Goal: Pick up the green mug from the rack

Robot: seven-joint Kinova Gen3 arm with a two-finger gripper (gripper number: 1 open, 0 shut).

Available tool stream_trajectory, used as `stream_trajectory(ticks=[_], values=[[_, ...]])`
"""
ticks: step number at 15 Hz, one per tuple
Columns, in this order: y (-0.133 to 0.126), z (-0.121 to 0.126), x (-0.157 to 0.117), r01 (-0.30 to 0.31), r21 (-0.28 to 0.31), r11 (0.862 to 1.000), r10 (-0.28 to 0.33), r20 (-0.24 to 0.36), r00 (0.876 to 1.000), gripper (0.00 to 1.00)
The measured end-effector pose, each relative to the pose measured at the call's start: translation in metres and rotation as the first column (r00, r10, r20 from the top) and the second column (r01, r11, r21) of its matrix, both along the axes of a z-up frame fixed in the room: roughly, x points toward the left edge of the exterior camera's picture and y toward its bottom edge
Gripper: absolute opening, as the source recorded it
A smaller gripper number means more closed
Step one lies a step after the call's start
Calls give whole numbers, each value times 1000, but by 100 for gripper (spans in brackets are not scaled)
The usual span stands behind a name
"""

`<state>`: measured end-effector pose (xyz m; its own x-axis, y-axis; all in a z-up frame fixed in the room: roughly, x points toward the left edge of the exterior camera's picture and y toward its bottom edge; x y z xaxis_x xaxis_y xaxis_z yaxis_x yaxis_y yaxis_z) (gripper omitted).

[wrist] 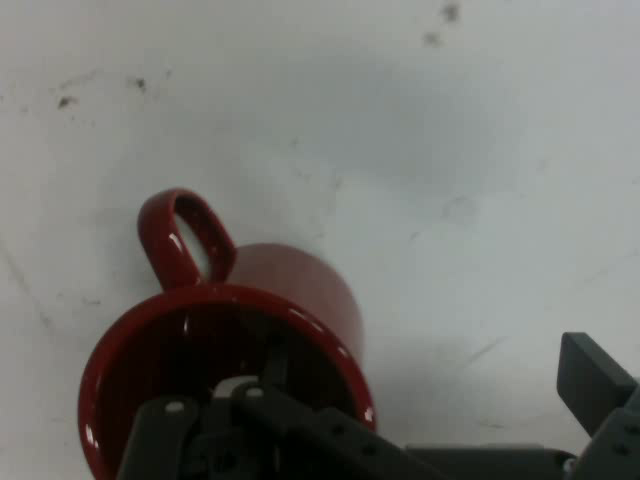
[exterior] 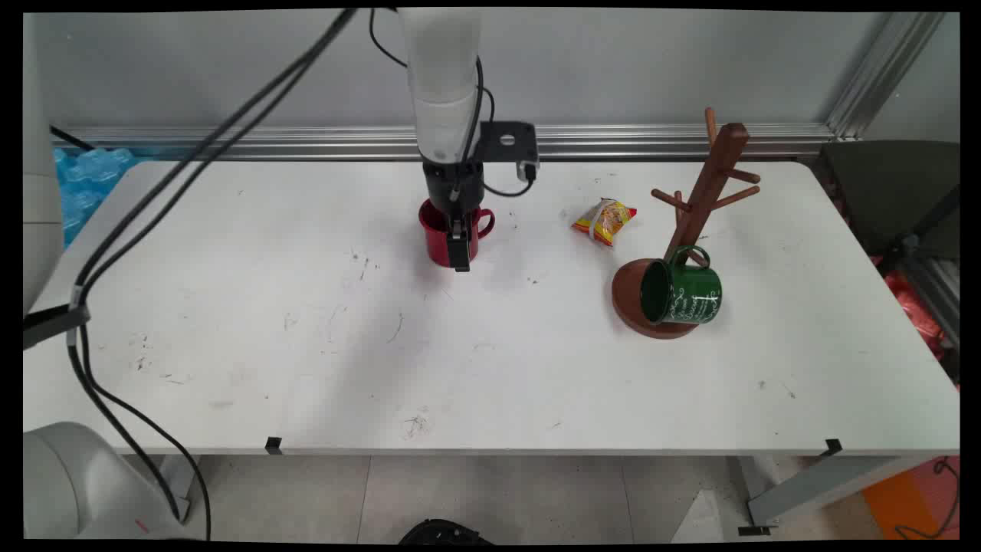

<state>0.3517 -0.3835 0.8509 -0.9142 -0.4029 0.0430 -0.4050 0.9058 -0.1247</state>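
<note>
Straddling the rim of a glossy red ceramic mug [exterior: 446,234] with a black two-finger gripper [exterior: 458,247], one finger dipped inside the bowl and the other [wrist: 596,380] outside the wall, spread rather than pinched, so neither clamped on the mug nor lifting it; standing upright toward the counter's far middle, with the loop handle [wrist: 190,235] turned away from the fingers and free of them; lying on its side beside it, a small orange-and-yellow crinkled snack packet [exterior: 604,220]; farther along, leaning on a round base, a brown wooden peg-armed mug tree [exterior: 701,203], with a dark green enamel mug [exterior: 681,292] hanging by its handle from a low peg above that base, mouth facing left; underneath, a scuffed white counter [exterior: 306,368] marked with dark smudges; behind, a grey wall with an aluminium rail; below, pale floor tiles.
</note>
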Motion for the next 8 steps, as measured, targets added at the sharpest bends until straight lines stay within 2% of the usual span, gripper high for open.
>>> stream_trajectory(ticks=[5,8], values=[[26,52,10,0,-12,1000,-1,-69,998,100],[56,85,18,-20,3,1000,20,-140,990,100]])
